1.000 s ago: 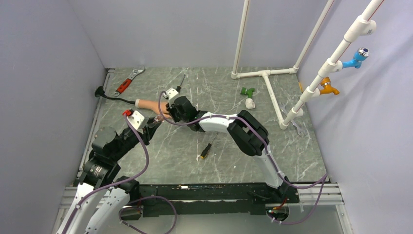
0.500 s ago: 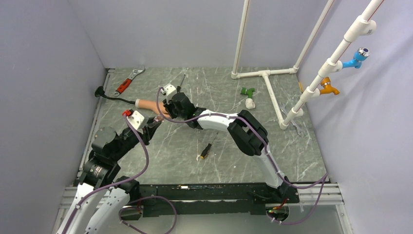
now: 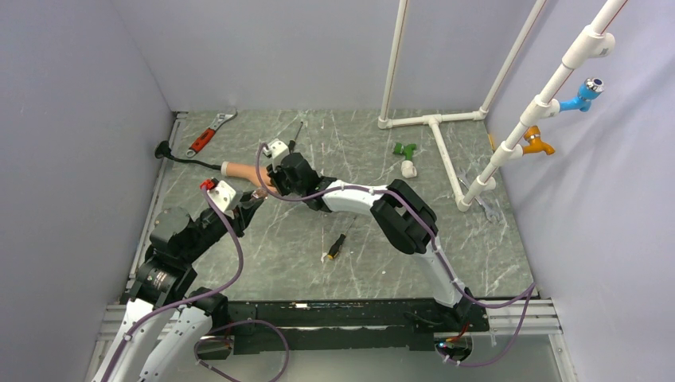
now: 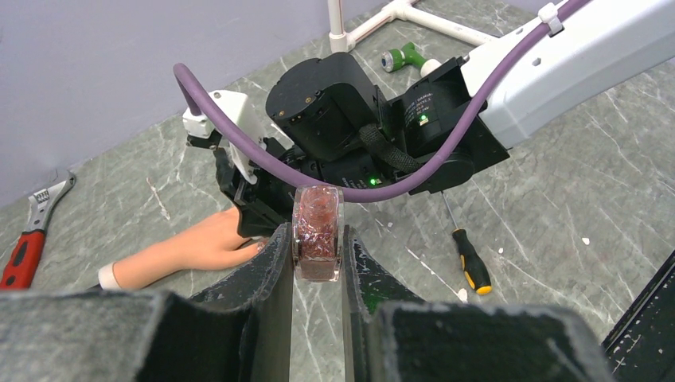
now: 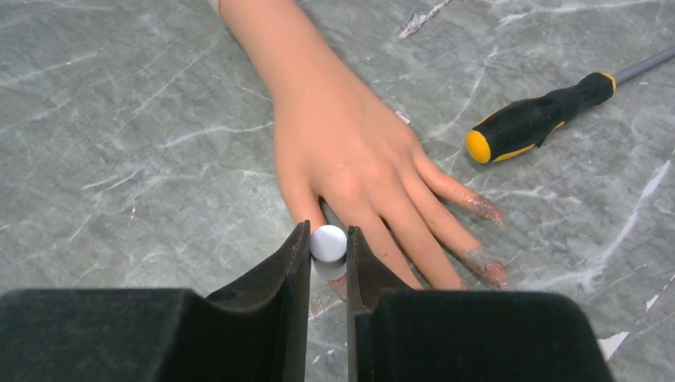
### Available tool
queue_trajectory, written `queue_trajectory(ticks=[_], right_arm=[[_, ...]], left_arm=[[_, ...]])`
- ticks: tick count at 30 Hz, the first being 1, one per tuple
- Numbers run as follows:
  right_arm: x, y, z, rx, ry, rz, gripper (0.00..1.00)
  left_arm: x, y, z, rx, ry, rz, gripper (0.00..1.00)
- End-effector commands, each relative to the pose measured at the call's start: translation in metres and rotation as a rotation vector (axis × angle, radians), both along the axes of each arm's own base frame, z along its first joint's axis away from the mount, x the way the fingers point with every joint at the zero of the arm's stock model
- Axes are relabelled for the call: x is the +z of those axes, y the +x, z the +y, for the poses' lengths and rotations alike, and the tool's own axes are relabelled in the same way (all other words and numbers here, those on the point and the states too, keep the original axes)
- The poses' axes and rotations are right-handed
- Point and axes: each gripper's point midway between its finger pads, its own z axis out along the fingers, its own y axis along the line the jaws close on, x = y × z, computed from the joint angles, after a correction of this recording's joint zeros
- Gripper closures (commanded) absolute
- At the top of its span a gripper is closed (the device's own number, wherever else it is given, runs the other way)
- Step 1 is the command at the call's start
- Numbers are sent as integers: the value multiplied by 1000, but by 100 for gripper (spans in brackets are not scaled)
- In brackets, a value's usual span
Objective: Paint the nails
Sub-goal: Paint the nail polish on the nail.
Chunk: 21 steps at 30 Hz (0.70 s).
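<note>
The flesh-coloured mannequin hand (image 5: 350, 151) lies flat on the table, fingers pointing toward my right wrist camera. Two of its nails (image 5: 485, 208) carry reddish glittery polish. My right gripper (image 5: 328, 247) is shut on a white brush cap (image 5: 328, 241), held just over a fingertip; that tip is mostly hidden behind the fingers. In the left wrist view my left gripper (image 4: 317, 256) is shut on a clear polish bottle (image 4: 317, 231) of red glitter, held just in front of the hand (image 4: 191, 247). From above, both grippers meet at the hand (image 3: 241, 170).
A black-and-yellow screwdriver (image 5: 533, 119) lies just beyond the fingers. Another screwdriver (image 3: 337, 247) lies mid-table. A red wrench (image 3: 208, 134) and black cable (image 3: 183, 157) are at the far left; a green fitting (image 3: 405, 149) and white pipe frame (image 3: 434, 127) stand far right.
My right gripper has shifted slightly left and away over the hand. The left arm and the bottle have stayed where they were.
</note>
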Motion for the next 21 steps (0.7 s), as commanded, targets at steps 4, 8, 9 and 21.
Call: queue_trajectory(ticks=[4,8,9,21], right_arm=[[5,-5,5,12,38,-11,100],[1,-4,1,0,28,-16,100],[0,-4,0,-2,22,-19,100],[9,0,-12,-30,-8,-67,100]], left_arm=[[19,1,2,10,-26,-48,100],[19,1,2,14,-25,-50,100],[19,1,2,13,-24,-51,100],[19,1,2,15,-24,-49,100]])
